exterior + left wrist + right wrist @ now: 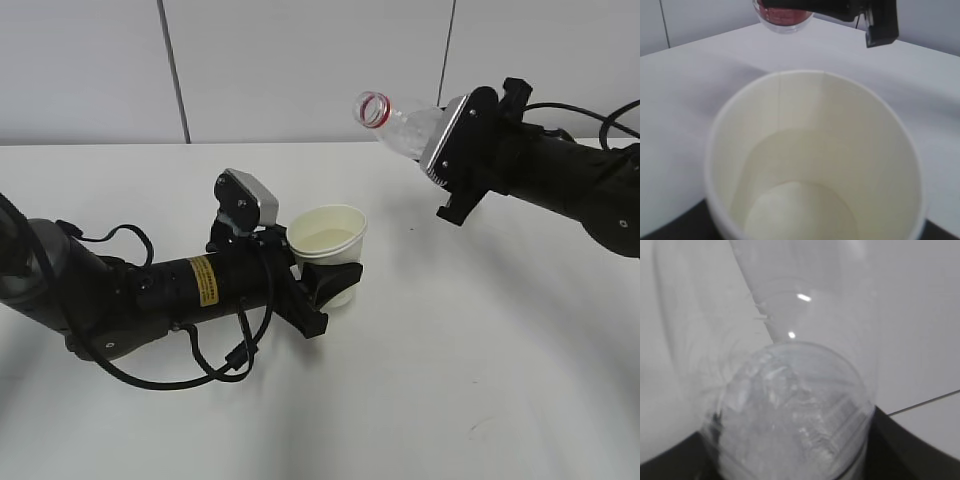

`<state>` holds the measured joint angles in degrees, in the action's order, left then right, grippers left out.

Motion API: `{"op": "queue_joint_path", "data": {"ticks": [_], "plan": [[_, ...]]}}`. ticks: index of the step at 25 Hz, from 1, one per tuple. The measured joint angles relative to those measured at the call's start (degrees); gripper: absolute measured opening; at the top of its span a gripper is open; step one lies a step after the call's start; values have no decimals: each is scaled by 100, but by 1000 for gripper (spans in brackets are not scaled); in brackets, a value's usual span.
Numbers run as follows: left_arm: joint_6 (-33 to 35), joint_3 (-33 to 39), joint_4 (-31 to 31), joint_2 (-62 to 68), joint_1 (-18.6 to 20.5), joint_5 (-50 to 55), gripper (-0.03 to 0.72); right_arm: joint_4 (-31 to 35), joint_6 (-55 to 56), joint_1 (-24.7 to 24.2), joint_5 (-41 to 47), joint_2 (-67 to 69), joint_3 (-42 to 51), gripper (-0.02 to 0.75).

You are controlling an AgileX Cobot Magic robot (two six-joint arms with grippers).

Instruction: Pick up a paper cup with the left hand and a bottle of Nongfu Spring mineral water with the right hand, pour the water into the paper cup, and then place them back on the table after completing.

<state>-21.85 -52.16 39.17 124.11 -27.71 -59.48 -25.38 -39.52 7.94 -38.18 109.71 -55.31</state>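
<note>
Clear bottle (405, 125) aloft, mouth aimed left.
Your right fingers (440, 150) clamp it, long axis near level; left fingers (325, 290) clamp the cup (328, 240) upright over the surface (450, 360).

Both arms are black. The left hand (322, 290) has a cylindrical forearm with a yellow sticker (203, 280), a grey camera block (247, 200) and looping black cables. The right hand (447, 165) is bulkier, with a silvery plate and a black cable.
</note>
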Motion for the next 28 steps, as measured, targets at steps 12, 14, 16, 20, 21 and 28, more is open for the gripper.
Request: {"op": "queue_joint_path", "data": {"ticks": [12, 14, 16, 20, 21, 28], "plan": [[0, 0, -41, 0, 0, 0, 381, 10, 2146, 0, 0, 0, 0, 408], [0, 0, -46, 0, 0, 0, 381, 10, 2561, 0, 0, 0, 0, 408], [0, 0, -62, 0, 0, 0, 381, 10, 2977, 0, 0, 0, 0, 408], [0, 0, -101, 0, 0, 0, 381, 44, 3676, 0, 0, 0, 0, 408], [0, 0, -100, 0, 0, 0, 381, 71, 3848, 0, 0, 0, 0, 408], [0, 0, -125, 0, 0, 0, 381, 211, 4702, 0, 0, 0, 0, 408]]}}
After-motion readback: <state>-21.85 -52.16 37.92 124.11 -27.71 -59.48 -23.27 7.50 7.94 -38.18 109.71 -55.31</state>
